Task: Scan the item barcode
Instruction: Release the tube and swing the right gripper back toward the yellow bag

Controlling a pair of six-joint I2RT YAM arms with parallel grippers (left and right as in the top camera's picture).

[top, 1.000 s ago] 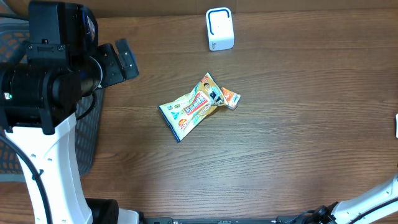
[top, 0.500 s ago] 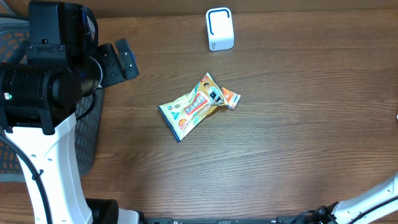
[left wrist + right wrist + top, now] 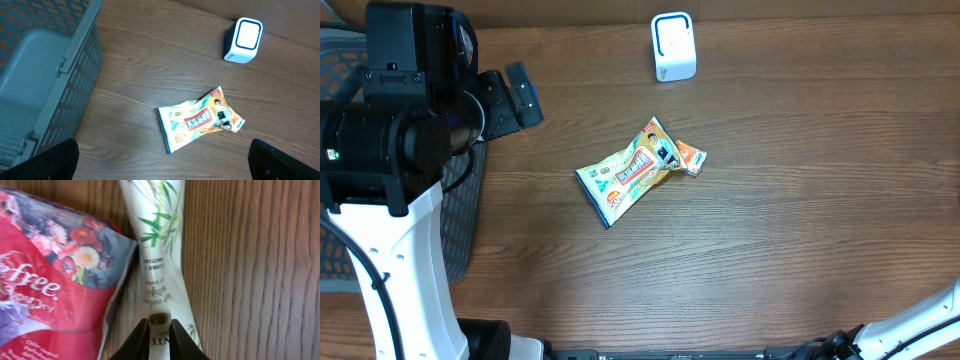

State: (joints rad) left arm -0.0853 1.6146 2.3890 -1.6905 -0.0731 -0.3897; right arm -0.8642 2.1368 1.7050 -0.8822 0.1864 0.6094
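Dark wood-grain table (image 3: 800,220) fills every view, matt and smooth, so expect flat packs to slide on it rather than lift. Your likely item, a snack packet (image 3: 638,170), lies in the middle of the overhead frame, well below the white scanner (image 3: 673,45) with its blue-ringed window at top centre.

The packet looks like glossy printed film: probably light, soft, crinkly and slippery. It is puffed in the middle and crumpled at its right end. You would do best to take it by a flat sealed edge, where the film is thin enough to pinch. A squeeze on the belly could crush the contents or let the pack squirt free.

A grey mesh basket (image 3: 50,85) stands at the left of the left wrist view. The left jaws stand wide apart and hold nothing, their tips in the bottom corners of that view.

In the right wrist view a white tube-like pack (image 3: 162,280) with a bamboo print lies touching a red floral pouch (image 3: 55,280); both look like soft film too. The right jaws sit nearly together at bottom centre, astride that white pack's narrow end. You cannot tell whether they pinch it or only hover.
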